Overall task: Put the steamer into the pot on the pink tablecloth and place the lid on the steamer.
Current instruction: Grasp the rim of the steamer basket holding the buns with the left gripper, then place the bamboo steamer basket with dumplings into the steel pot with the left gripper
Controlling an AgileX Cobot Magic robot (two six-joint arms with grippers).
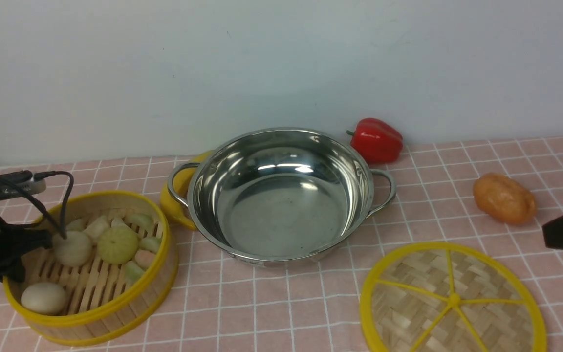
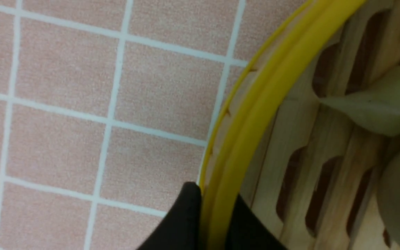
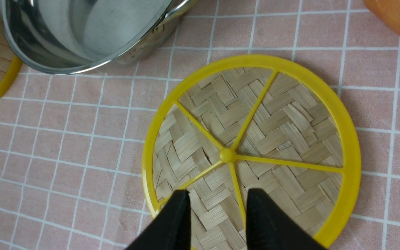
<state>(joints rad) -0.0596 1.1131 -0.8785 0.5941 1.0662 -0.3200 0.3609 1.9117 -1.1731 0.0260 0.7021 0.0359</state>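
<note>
The steamer (image 1: 97, 313), a bamboo basket with yellow rims and pale buns on its slats, sits on the pink tablecloth (image 1: 262, 313) at the front left. My left gripper (image 2: 216, 191) is shut on its left rim (image 2: 255, 104), one black finger outside the wall and one inside. The empty steel pot (image 1: 281, 195) stands in the middle, to the right of the steamer. The woven lid (image 1: 452, 298) lies flat at the front right. My right gripper (image 3: 217, 196) hovers open above the lid (image 3: 252, 139), near its edge, holding nothing.
A red pepper (image 1: 377, 140) rests against the wall behind the pot's right handle. An orange-brown potato-like toy (image 1: 504, 198) lies at the right, beyond the lid. A yellow object (image 1: 174, 198) is partly hidden behind the pot's left handle.
</note>
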